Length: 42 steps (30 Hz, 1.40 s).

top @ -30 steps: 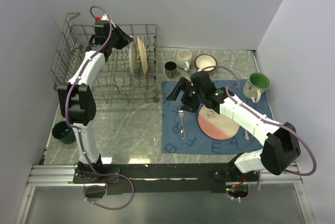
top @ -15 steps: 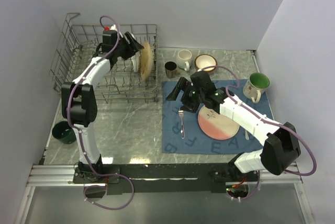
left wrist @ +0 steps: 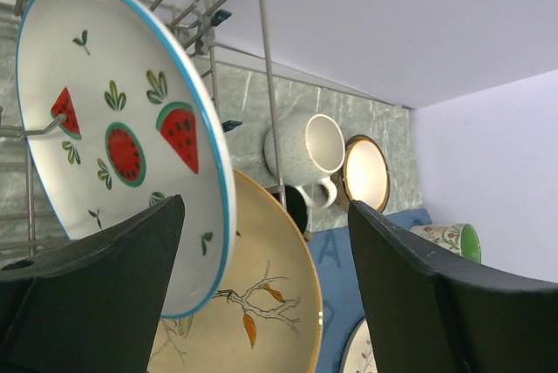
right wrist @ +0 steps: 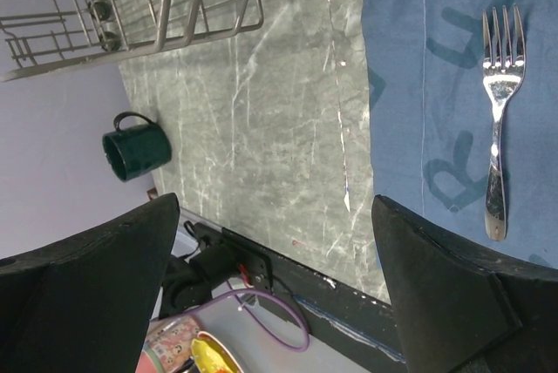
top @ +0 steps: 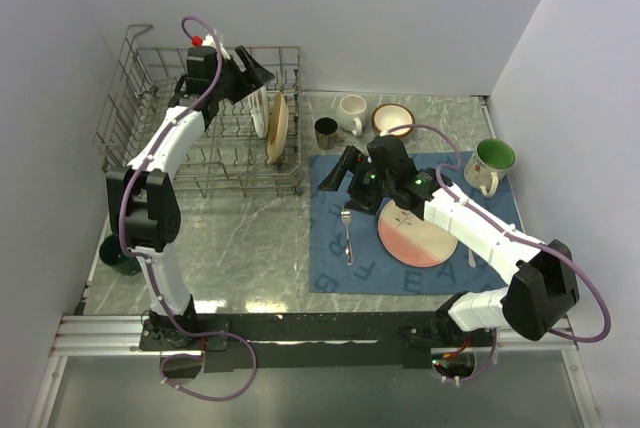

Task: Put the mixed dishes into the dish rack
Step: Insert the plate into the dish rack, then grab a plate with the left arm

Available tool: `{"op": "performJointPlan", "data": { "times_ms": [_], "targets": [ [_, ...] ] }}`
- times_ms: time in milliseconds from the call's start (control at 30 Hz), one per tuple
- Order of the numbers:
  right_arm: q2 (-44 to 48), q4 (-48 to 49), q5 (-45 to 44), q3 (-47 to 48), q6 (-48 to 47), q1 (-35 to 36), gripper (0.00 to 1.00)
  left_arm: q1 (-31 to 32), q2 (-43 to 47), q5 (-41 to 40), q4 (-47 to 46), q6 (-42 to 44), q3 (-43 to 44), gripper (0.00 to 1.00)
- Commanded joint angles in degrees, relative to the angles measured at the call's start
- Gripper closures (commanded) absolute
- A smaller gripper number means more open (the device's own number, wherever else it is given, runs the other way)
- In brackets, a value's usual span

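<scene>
Left hand (top: 256,78) spread wide, empty, over dish rack (top: 220,158) right end; watermelon plate (left wrist: 122,129), tan plate (left wrist: 261,321) stand on edge there. Right hand (top: 336,172) wide, empty, over placemat (top: 330,258) corner, near fork (right wrist: 497,120). Right wrist view shows dark green mug (right wrist: 136,152) whole on tabletop (right wrist: 261,129); from above, left arm half hides it.

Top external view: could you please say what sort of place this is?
Probably a robot lab cell staged as a kitchen: bare walls around a marble-patterned table, a dish rack, a placemat.
</scene>
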<state>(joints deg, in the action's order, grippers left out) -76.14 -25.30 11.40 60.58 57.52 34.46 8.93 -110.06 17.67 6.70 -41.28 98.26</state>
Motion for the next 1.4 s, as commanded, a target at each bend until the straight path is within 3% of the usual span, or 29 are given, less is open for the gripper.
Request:
{"op": "performJointPlan", "data": {
  "times_ms": [0, 233, 433, 700, 867, 1233, 1333, 1367],
  "targets": [
    [2.2, 0.8, -1.4, -0.5, -0.6, -0.5, 0.00, 0.0, 2.9, -0.3, 0.4, 1.4, 2.3, 0.18],
    [2.0, -0.7, -2.7, 0.5, -2.1, -0.4, 0.00, 0.1, 7.1, 1.9, 2.8, 5.3, 1.7, 0.18],
    [2.1, 0.3, -2.8, -0.3, -2.0, -0.4, 0.00, 3.5, 11.1, 2.6, 11.7, 13.1, 2.3, 0.18],
    [2.5, 0.9, -2.2, -1.3, -2.6, -0.4, 0.00, 7.8, 14.0, 3.5, 16.1, 17.6, -3.5, 0.23],
    [3.9, 1.0, -2.3, -2.8, -2.7, -0.4, 0.00, 10.0, 12.5, 0.7, 18.8, 18.6, -4.0, 0.27],
    [6.0, 1.2, -2.5, -4.5, -2.7, -0.4, 0.00, 12.3, 9.8, -8.3, 21.5, 18.9, -3.7, 0.27],
    [6.1, 0.9, -2.7, -4.6, -2.6, -0.4, 0.00, 12.5, 8.4, -8.8, 22.4, 19.0, -3.2, 0.32],
    [6.1, 0.7, -2.7, -4.7, -2.5, -0.4, 0.00, 12.6, 8.1, -8.9, 22.7, 19.0, -2.9, 0.37]
  ]
}}
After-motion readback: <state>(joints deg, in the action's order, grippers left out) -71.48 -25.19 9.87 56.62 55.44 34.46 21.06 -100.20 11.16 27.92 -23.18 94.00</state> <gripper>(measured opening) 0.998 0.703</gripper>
